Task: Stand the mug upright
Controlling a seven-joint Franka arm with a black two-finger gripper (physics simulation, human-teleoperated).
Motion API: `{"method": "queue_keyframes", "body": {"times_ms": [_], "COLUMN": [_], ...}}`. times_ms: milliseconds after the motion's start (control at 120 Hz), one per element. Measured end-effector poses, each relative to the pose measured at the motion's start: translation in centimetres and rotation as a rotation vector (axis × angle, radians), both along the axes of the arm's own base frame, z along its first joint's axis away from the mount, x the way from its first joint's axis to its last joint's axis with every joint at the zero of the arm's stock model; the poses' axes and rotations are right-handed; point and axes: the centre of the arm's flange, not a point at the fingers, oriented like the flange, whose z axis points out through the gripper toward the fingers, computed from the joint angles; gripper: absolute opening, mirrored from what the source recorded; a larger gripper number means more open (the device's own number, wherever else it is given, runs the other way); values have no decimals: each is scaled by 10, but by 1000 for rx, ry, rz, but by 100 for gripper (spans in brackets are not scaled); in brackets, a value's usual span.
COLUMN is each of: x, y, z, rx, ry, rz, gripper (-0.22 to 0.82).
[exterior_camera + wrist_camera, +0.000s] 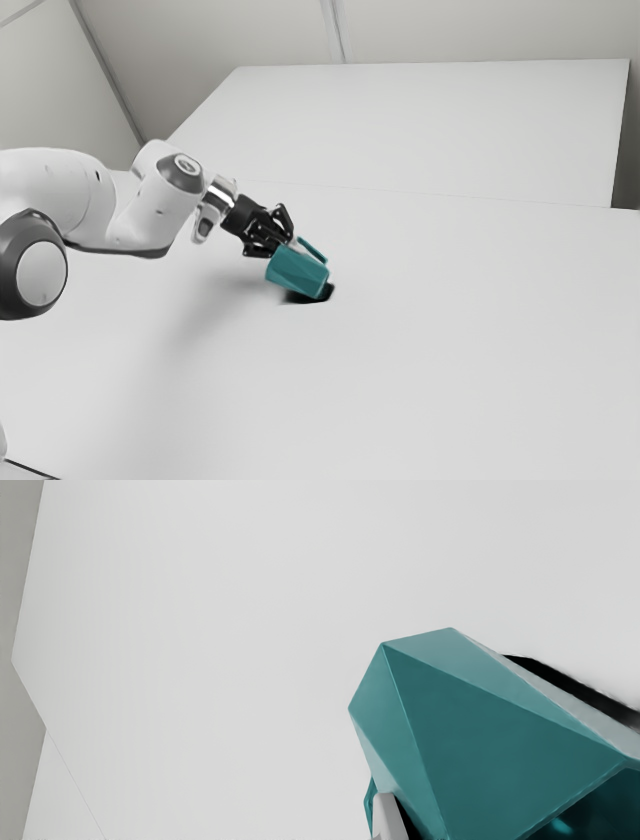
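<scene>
Exterior view: faceted teal mug (298,271) tilted at the black gripper (281,247), well in from the white tabletop's (450,350) far edge. Not upright; can't tell if it's lifted.

Wrist view: mug's dark mouth partly visible, body slanted. Can't tell grip state. Levelling it base-down remains, I judge.
</scene>
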Motion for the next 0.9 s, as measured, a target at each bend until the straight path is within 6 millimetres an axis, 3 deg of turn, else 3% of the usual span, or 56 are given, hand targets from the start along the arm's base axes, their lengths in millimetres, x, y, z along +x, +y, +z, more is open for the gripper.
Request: {"method": "queue_keyframes", "body": {"times_ms": [275,458,567,733,900], "x": [1,-8,-15,-37,-67], "y": [-8,-19,-20,-22,-26], "z": [6,53,69,71,69], "rx": [35,226,392,568,628], "ry": [-11,-75,-92,-84,-73], "rz": [-41,-200,-324,-461,-521], "gripper": [-18,-18,-18,-18,-18]}}
